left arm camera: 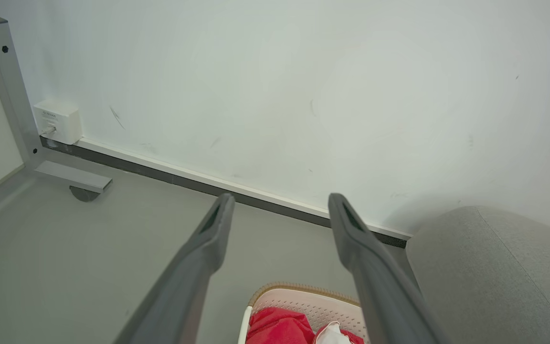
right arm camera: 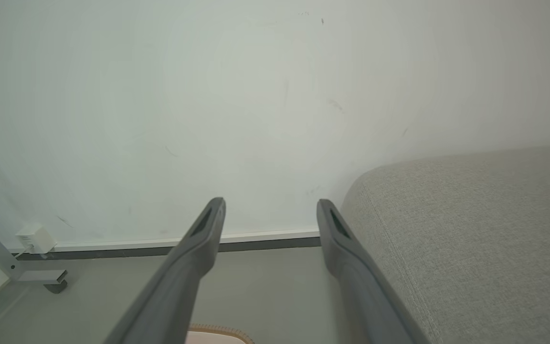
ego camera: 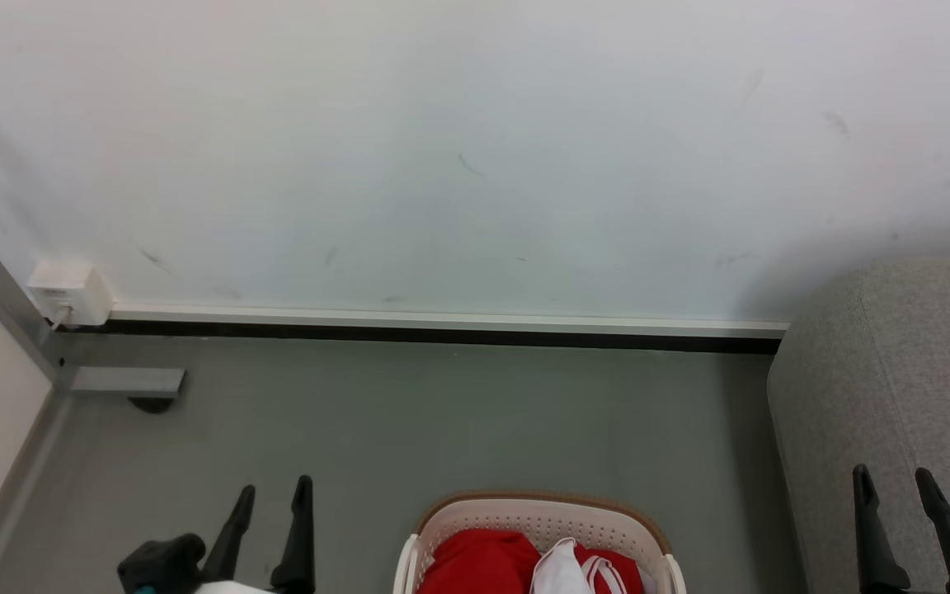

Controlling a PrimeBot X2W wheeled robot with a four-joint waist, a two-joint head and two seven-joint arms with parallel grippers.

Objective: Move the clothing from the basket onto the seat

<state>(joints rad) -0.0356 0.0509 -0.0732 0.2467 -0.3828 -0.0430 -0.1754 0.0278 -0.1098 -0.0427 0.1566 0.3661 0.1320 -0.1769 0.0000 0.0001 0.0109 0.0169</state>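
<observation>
Between the two grippers, at the bottom edge of the head view, the oval cream-white perforated plastic basket with a tan-brown rim [ego camera: 541,498] stands on the grey floor [ego camera: 442,412]. It holds the soft bright red clothing with white trim [ego camera: 479,565]. The large light grey woven-fabric seat [ego camera: 895,388] rises just to its right. Left gripper [ego camera: 275,488] and right gripper [ego camera: 893,474] both hover with fingers spread and nothing between them, pointing toward the white wall [ego camera: 475,148].

Judged step: the first reach into the basket. This is best done by bending until the whole basket lies under the head camera. One gripper then descends, fingers apart, onto the top of the red heap and pinches a raised fold rather than a flat layer. It lifts until the fabric hangs clear of the rim before swinging to the seat.

The basket's near half is cut off, so the number of garments cannot be told, nor whether the white piece [ego camera: 562,565] is a separate item. The seat's top runs out of frame at the right.
</observation>
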